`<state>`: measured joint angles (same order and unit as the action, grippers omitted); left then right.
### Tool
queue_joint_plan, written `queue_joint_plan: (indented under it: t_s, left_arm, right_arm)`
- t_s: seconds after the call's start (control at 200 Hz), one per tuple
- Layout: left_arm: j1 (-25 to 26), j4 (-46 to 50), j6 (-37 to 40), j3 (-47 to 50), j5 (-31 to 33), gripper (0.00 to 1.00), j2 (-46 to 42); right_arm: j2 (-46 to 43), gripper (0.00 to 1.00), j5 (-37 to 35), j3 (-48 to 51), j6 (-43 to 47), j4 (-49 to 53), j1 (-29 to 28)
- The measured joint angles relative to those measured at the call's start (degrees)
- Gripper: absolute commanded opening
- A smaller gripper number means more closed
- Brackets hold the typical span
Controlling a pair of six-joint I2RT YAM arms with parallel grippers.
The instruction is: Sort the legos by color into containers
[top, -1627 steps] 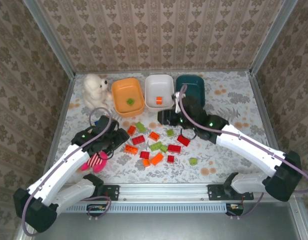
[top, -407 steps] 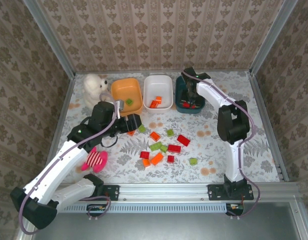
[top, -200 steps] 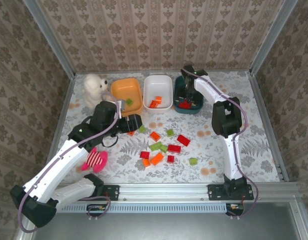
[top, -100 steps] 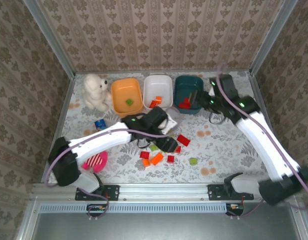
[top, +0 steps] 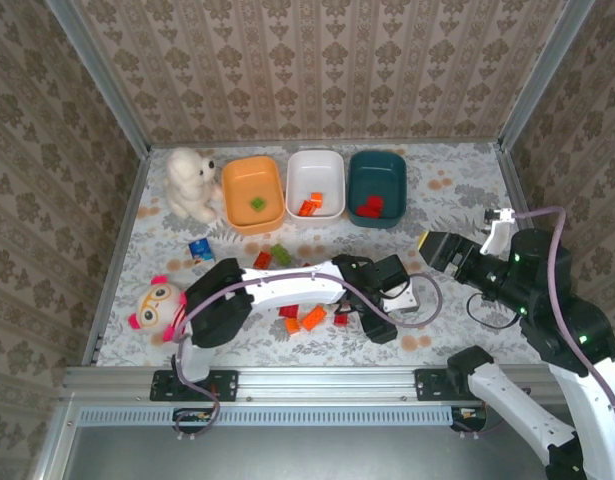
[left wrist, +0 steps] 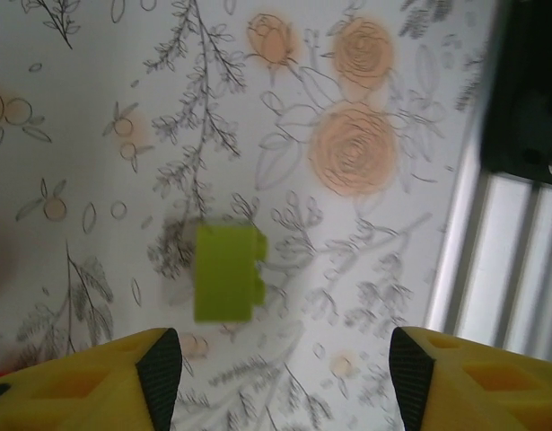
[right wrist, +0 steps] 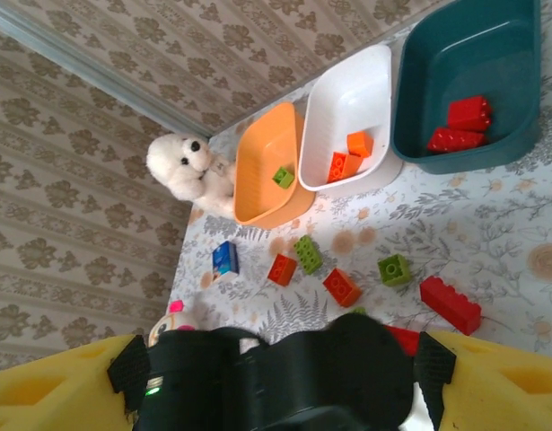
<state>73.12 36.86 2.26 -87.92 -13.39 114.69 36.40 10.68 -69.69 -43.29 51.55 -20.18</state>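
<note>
Your left gripper [left wrist: 280, 357] has swung across toward the near edge of the table [top: 457, 190]. Its jaws are apart and hold nothing, and a light green lego [left wrist: 226, 272] lies flat just ahead of the fingertips. Your right gripper [top: 428, 245] has drawn back from the dark teal bin [top: 378, 168] toward the table's right edge, fingers spread wide and empty. Along the far edge, the orange bin [top: 249, 176] holds a green brick [top: 258, 203], the white bin [top: 317, 165] holds orange bricks [top: 307, 207], and the teal one holds red bricks [top: 370, 208]. Loose legos [top: 312, 318] lie mid-table.
</note>
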Motion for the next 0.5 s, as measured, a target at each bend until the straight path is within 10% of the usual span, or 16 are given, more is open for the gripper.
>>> queue_joint_plan:
  t_s: [0.5]
  left_arm:
    - [0.74,1.05,1.4,-5.55,3.76,0.49,8.13]
  right_arm:
    - [-1.55,0.82,1.99,-0.07,-1.75,1.46,0.0]
